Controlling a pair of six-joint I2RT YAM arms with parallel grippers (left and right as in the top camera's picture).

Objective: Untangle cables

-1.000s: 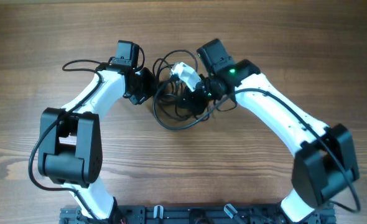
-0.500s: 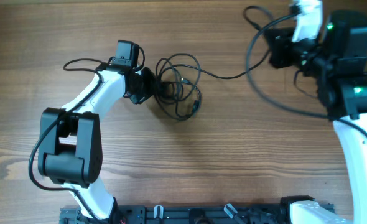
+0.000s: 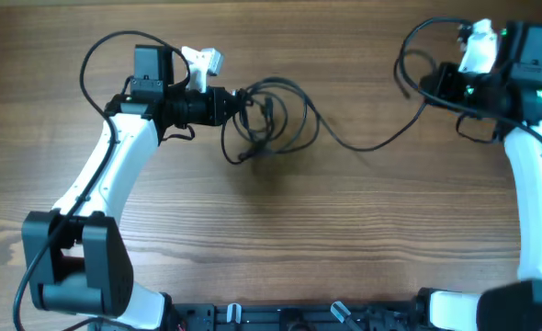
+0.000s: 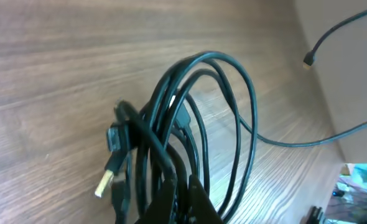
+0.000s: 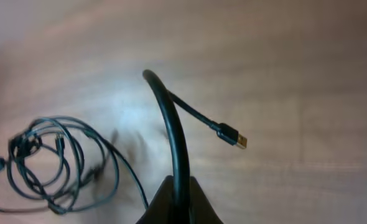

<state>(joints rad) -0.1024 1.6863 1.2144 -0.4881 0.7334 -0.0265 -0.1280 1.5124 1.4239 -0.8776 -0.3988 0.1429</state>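
Observation:
The cables are a bundle of thin black loops (image 3: 273,119) at the table's upper middle. My left gripper (image 3: 232,103) is shut on the bundle's left side. In the left wrist view the loops (image 4: 199,118) rise from the jaws (image 4: 185,200), and a gold-tipped plug (image 4: 106,182) hangs at the left. One strand (image 3: 363,145) runs right from the bundle to my right gripper (image 3: 434,83), which is shut on it. In the right wrist view this cable (image 5: 171,118) arcs up from the jaws (image 5: 177,190) and ends in a free plug (image 5: 235,137). The bundle (image 5: 46,163) lies at the lower left.
The wooden table (image 3: 280,239) fills the view. Thicker black wires (image 3: 409,57) loop off the left arm (image 3: 106,55) and near the right arm. The arm bases stand at the front edge (image 3: 280,317).
The left arm has risen and turned, still gripping the bundle. The right gripper carried one strand far to the upper right, so the strand now stretches out of the bundle.

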